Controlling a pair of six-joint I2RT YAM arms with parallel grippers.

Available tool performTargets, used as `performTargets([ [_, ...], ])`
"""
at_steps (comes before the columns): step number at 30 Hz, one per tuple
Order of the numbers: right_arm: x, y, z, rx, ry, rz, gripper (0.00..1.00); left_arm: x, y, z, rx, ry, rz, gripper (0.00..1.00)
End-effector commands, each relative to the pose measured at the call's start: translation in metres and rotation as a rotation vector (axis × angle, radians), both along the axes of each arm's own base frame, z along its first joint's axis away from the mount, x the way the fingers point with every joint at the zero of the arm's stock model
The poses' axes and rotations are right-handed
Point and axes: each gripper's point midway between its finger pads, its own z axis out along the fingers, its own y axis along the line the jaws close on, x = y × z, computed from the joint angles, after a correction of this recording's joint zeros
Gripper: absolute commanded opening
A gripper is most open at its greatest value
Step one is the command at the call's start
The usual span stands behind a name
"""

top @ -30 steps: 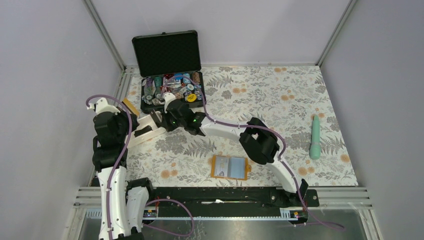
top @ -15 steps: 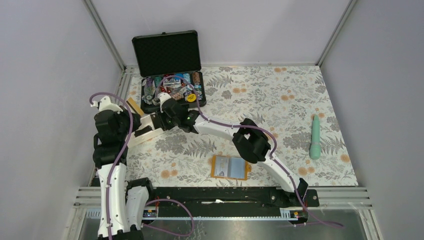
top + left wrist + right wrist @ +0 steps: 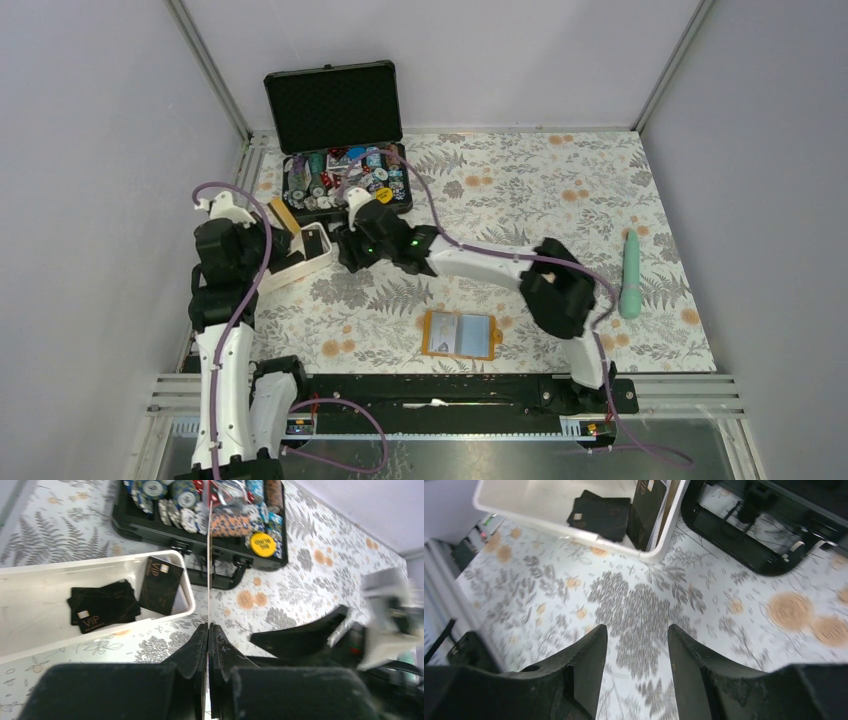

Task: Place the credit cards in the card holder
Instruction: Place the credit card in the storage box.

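Pinches a thin credit card edge-on between the shut left fingers, over the white tray on the left. Shows black cards lying inside that tray. Spreads the right fingers wide and empty above the tabletop, just beside the tray. Finds the card holder open and flat near the middle, well apart from both.

Fern-print table carries a white tray, an open black case, the orange card holder and a mint-green stick
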Motion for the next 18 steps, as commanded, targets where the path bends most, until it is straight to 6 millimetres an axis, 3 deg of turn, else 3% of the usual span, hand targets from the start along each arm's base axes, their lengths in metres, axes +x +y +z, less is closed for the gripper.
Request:
performTargets([
  [1, -0.021, -0.034, 0.106, 0.178, -0.089, -0.009, 0.56, -0.001, -0.031, 0.007, 0.009, -0.035, -0.151, 0.0],
  [5, -0.047, -0.09, 0.108, 0.149, -0.065, -0.05, 0.6, -0.015, -0.077, -0.01, -0.013, 0.021, -0.286, 0.0],
  [8, -0.061, -0.146, 0.087, 0.044, -0.026, -0.129, 0.64, -0.03, -0.115, -0.018, -0.04, 0.045, -0.386, 0.0],
  [13, -0.079, -0.225, 0.069, -0.013, 0.057, -0.275, 0.71, -0.059, -0.175, -0.026, -0.151, 0.067, -0.54, 0.0],
  [18, -0.105, -0.282, 0.032, -0.08, 0.153, -0.39, 0.75, -0.1, -0.243, -0.04, -0.276, 0.087, -0.751, 0.0],
])
